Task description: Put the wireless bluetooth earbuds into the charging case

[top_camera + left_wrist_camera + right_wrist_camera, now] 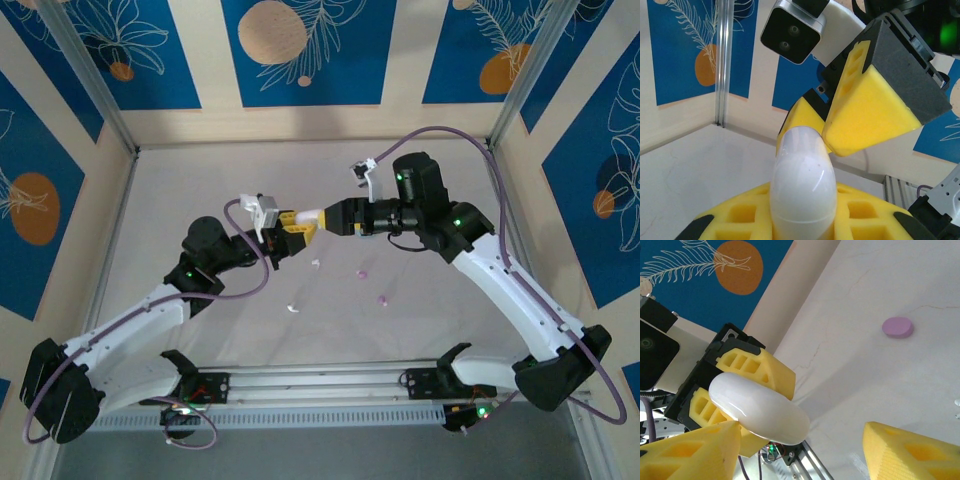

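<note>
A white pebble-shaped charging case (308,214), closed, is held above the table with my left gripper (288,238) shut on its lower end. In the left wrist view the case (802,185) stands up between my yellow pads (735,217). My right gripper (322,222) is open, its fingers either side of the case's free end (760,407). One right fingertip (695,452) is close beside the case, the other (910,450) far from it. Two white earbuds (316,263) (293,308) and two small pink pieces (362,272) (382,298) lie on the table below.
The white table (200,180) is walled by blue-patterned panels with metal corner posts (95,90). An aluminium rail (320,385) carrying the arm bases runs along the near edge. One pink disc (897,326) lies on bare tabletop.
</note>
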Robot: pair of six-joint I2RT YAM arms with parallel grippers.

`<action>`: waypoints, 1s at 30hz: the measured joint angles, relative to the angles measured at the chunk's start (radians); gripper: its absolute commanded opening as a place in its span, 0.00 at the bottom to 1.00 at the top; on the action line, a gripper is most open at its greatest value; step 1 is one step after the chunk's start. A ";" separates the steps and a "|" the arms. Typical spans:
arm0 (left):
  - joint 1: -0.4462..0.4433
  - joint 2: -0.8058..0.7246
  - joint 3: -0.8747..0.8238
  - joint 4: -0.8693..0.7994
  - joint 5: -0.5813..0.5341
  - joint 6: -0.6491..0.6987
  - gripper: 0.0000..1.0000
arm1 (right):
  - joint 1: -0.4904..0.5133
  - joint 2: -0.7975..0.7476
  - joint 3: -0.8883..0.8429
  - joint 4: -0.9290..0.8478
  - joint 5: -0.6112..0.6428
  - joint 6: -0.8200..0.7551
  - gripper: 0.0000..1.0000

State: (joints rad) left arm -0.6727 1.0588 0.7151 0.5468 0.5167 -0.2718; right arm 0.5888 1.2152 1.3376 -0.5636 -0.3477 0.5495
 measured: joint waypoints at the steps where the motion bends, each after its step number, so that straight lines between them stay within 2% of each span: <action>1: 0.000 0.001 0.000 0.001 0.001 -0.002 0.16 | 0.000 0.000 0.001 -0.002 0.000 -0.001 0.65; 22: 0.005 0.006 0.000 0.014 0.019 -0.027 0.16 | -0.032 0.013 0.013 0.024 -0.008 0.018 0.65; 30: 0.005 0.006 -0.002 0.013 0.060 -0.027 0.16 | -0.047 0.016 0.014 0.049 -0.008 0.045 0.66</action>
State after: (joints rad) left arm -0.6682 1.0645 0.7132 0.5602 0.5762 -0.2985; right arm 0.5423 1.2316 1.3518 -0.5148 -0.3557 0.5945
